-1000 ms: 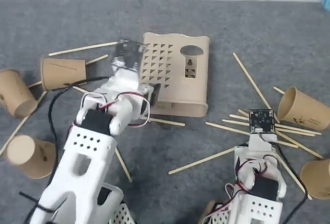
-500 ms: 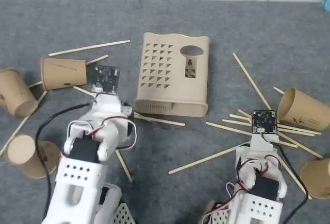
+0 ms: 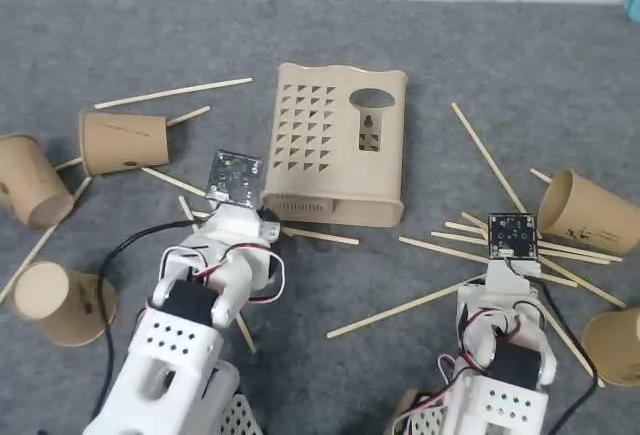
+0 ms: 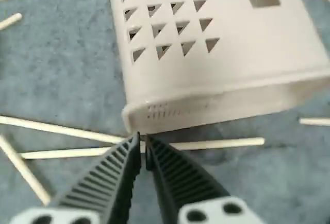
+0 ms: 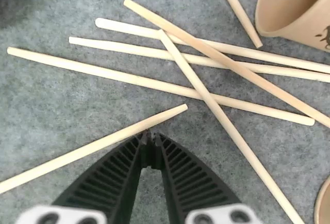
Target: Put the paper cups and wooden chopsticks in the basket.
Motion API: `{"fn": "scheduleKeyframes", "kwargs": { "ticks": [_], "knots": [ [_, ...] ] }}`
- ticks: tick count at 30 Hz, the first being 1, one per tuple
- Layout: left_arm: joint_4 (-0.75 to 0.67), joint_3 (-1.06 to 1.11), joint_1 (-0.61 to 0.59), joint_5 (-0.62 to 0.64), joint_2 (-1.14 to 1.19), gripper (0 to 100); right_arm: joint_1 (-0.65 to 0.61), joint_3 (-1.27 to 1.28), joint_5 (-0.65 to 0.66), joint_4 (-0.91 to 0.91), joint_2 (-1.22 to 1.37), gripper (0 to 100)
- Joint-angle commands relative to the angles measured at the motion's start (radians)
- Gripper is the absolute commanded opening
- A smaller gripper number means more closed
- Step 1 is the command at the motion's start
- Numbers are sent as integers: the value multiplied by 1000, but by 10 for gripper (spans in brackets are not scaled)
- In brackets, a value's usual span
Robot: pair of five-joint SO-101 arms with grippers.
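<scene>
- Beige plastic basket point(image 3: 340, 170) lies flat on the grey carpet point(image 3: 520, 65), perforated wall facing up, in the middle toward the far side.
- My left gripper point(image 4: 143, 140) sits just near of the basket's near-left corner, jaws pressed almost together with only a sliver between them, gripping nothing.
- One chopstick point(image 4: 216, 143) lies on the carpet just beyond those tips, running along the basket's near edge, just beside it.
- My right gripper point(image 5: 150, 135) is at the near right, clenched tight and holding nothing, tips low over the carpet.
- A loose stick point(image 5: 93, 149) has its pointed end just beside the right gripper's tips.
- Crossed pile of chopsticks point(image 5: 206, 92) lies just far of my right gripper, several sticks overlapping.
- Right cup point(image 3: 585, 211) lies on its side just right of that pile, mouth toward the pile.
- Edge cup point(image 3: 615, 347) sits at the near right edge, partly cut off.
- Long stick point(image 3: 487, 155) runs diagonally on the carpet right of the basket, apart from it.
- Left cup point(image 3: 123, 141) lies on its side left of the basket, not touching it.
- Far-left cup point(image 3: 30, 180) lies tipped over at the left edge.
- Near-left cup point(image 3: 60, 302) stands upside down, left of my left arm.
- Far stick point(image 3: 175, 93) lies on the carpet far of the left cup.
- All cups and sticks I can see are on the carpet, outside the basket.
</scene>
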Motion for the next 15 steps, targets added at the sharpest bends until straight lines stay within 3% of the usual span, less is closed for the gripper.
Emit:
{"fn": "scheduleKeyframes", "kwargs": {
  "ticks": [1,10,15],
  "knots": [
    [-69,12,9,100,-21,12,15,9,11,-15,-16,8],
    [-292,134,3,117,-21,12,15,9,11,-15,-16,8],
    [-489,232,3,238,-21,12,15,8,11,-15,-16,8]
  ]
}}
